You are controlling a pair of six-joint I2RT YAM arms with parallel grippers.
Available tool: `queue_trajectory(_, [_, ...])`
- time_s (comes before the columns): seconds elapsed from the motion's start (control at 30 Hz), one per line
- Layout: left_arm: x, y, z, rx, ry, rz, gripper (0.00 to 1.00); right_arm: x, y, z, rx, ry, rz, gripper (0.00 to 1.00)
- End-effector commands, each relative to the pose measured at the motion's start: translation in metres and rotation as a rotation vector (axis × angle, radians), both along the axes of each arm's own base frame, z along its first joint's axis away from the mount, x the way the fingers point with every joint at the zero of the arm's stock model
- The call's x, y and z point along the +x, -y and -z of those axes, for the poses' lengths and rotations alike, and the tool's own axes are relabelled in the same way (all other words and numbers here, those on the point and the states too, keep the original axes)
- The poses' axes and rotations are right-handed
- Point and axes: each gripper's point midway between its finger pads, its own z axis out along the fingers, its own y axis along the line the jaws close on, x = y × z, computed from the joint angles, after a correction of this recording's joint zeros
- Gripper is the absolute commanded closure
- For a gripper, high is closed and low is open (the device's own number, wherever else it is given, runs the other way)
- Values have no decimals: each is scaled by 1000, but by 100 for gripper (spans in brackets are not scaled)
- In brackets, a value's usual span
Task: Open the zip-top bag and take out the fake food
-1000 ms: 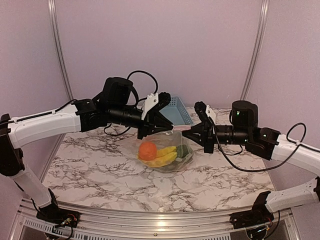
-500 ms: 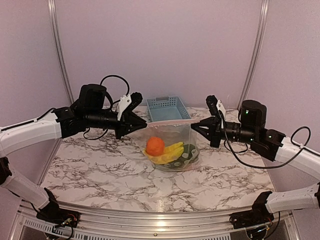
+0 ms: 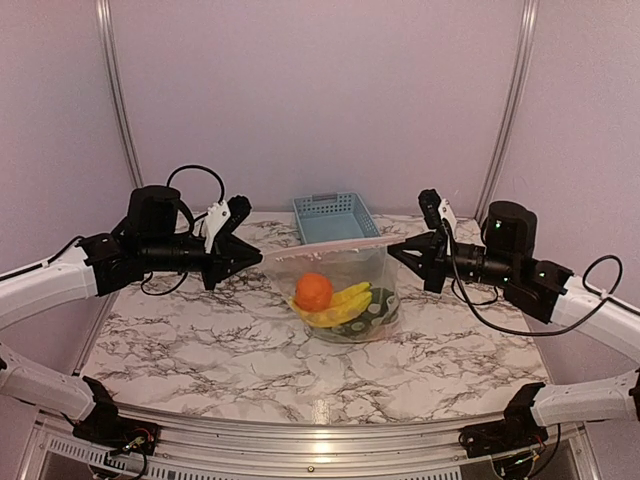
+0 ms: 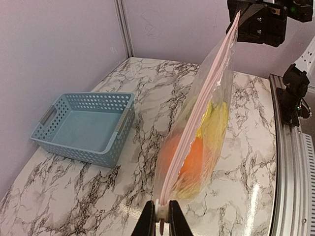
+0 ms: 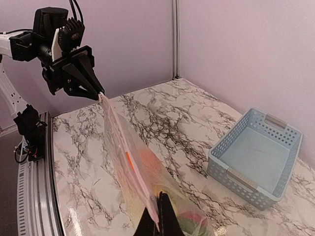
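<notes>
The clear zip-top bag (image 3: 335, 268) hangs stretched between both grippers, its pinkish zip strip (image 3: 325, 245) taut along the top and its bottom near the marble table. Inside it lies the fake food: an orange ball (image 3: 314, 291), a yellow banana (image 3: 341, 304) and a green spotted piece (image 3: 373, 303). My left gripper (image 3: 258, 257) is shut on the white slider tab at the strip's left end (image 4: 166, 212). My right gripper (image 3: 392, 247) is shut on the bag's right top corner (image 5: 158, 216). In the left wrist view the orange ball (image 4: 193, 156) shows through the plastic.
A light blue lattice basket (image 3: 336, 217) stands empty at the back of the table, behind the bag, also seen in the wrist views (image 4: 83, 129) (image 5: 256, 157). Metal frame rails run along the table's near edge (image 3: 320, 440).
My left gripper has drawn leftward away from the right one along the zip strip. The right gripper has shifted a little right. The bag's top edge is now stretched much longer.
</notes>
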Motion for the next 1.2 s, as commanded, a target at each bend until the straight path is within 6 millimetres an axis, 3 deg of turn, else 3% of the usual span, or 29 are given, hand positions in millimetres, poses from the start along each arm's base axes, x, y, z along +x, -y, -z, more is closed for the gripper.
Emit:
queue_trajectory(0.0, [0, -7, 2, 20, -47, -17, 97, 2, -4, -21, 45, 56, -38, 100])
queue_trajectory(0.2, [-19, 16, -36, -12, 3, 70, 57, -13, -27, -14, 13, 56, -172, 100])
queue_trajectory(0.3, [-22, 23, -45, -13, 3, 95, 45, -16, -38, -6, -24, 48, -196, 100])
queue_trajectory(0.63, [-25, 58, -26, 64, -43, 178, 40, -20, -49, 1, -51, 46, -212, 100])
queue_trajectory(0.83, [-23, 70, -7, 98, -75, 203, 41, -21, -48, -1, -50, 52, -213, 100])
queue_trajectory(0.93, [-20, 73, 2, 124, -83, 200, 47, -22, -47, -2, -48, 55, -213, 100])
queue_trajectory(1.03, [-18, 74, 4, 131, -88, 201, 66, -22, -47, -3, -45, 56, -212, 100])
queue_trajectory(1.17, [-27, 73, -9, 81, -96, 217, 95, -23, -52, -5, -36, 52, -224, 100])
